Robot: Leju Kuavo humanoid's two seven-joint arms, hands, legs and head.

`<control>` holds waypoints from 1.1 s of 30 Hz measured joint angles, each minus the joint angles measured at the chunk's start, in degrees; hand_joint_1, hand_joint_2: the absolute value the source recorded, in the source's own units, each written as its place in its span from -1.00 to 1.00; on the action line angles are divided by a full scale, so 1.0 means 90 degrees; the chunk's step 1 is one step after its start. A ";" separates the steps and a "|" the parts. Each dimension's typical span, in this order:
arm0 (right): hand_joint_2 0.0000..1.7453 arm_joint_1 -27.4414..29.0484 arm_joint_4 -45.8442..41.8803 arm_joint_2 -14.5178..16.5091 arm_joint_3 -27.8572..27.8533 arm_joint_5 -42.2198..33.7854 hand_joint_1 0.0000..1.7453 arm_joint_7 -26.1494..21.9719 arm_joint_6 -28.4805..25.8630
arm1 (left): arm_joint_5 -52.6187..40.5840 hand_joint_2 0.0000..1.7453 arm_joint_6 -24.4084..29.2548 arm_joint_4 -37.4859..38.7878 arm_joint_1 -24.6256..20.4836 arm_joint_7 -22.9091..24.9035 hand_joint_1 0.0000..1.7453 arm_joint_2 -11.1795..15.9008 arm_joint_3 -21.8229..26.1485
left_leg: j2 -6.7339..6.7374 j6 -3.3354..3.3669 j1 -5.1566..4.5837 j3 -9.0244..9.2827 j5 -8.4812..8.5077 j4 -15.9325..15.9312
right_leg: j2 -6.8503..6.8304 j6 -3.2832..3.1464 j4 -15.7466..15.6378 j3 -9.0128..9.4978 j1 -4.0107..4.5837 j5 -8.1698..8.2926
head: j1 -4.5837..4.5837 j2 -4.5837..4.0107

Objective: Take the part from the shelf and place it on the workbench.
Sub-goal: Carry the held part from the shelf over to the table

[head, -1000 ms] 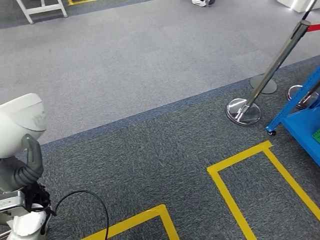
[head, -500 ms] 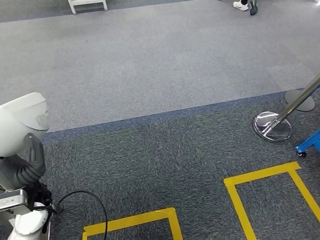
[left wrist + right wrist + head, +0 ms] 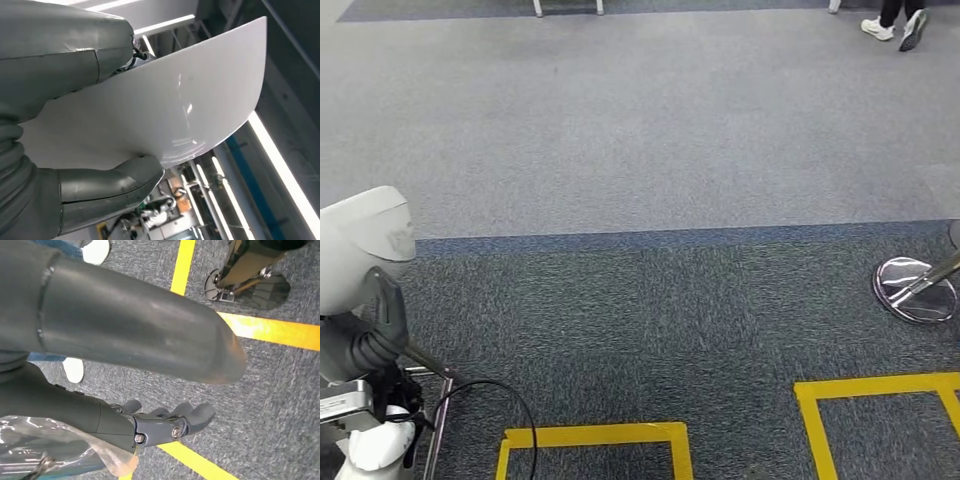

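The part [image 3: 181,105], a smooth, curved white panel, sits in your left hand [image 3: 75,125]: in the left wrist view the thick thumb lies across one face and the darker fingers [image 3: 113,187] close under the opposite face, so the panel is clamped between them. In the head view you see the same white part [image 3: 361,245] at the near left edge, with the grey left hand [image 3: 373,335] wrapped against its lower side and a black cable [image 3: 497,400] looping out just beside the wrist.

Your right hand [image 3: 151,425] hangs over the floor in the right wrist view. Its fingers [image 3: 192,416] are loosely curled and apart from the thumb, with nothing between them.

Around you lies a grey carpet [image 3: 637,130], lighter on the far side and darker on the near side, with a blue band between the two. Yellow tape [image 3: 595,437] marks a rectangle on the near dark carpet, and a second yellow outline [image 3: 875,388] lies to the near right. A chrome stanchion base [image 3: 915,290] stands at the right edge. At the far right you can see a person's shoes [image 3: 893,28].
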 joint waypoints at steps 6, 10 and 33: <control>-1.00 -0.0011 0.0002 0.0000 0.0000 0.0012 -1.00 -0.0001 0.0006 | -0.0021 1.00 0.0018 -0.0001 -0.0012 -0.0004 1.00 -0.0027 0.0007 | -0.0381 0.0155 0.0059 0.0044 0.0043 -0.0084 | 0.0682 0.0137 0.1630 -0.0822 -0.0047 -0.0746 | 0.0055 0.0000; -1.00 0.0007 0.0002 -0.0001 0.0000 0.0016 -1.00 0.0005 0.0004 | -0.0130 1.00 0.0131 0.0004 -0.0010 -0.0010 1.00 -0.0061 0.0007 | -0.0697 0.0134 0.0075 0.0060 0.0034 -0.0060 | 0.0837 0.0161 0.1000 -0.0700 -0.0102 -0.0080 | 0.0056 0.0000; -1.00 -0.0041 0.0002 0.0011 0.0000 0.0046 -1.00 0.0041 0.0001 | -0.0592 1.00 0.0367 0.0037 0.0006 -0.0092 1.00 -0.0276 0.0172 | -0.0053 0.0056 0.0083 0.0001 -0.0040 0.0002 | 0.0212 0.0153 0.0254 -0.0167 -0.0080 -0.0149 | 0.0026 0.0000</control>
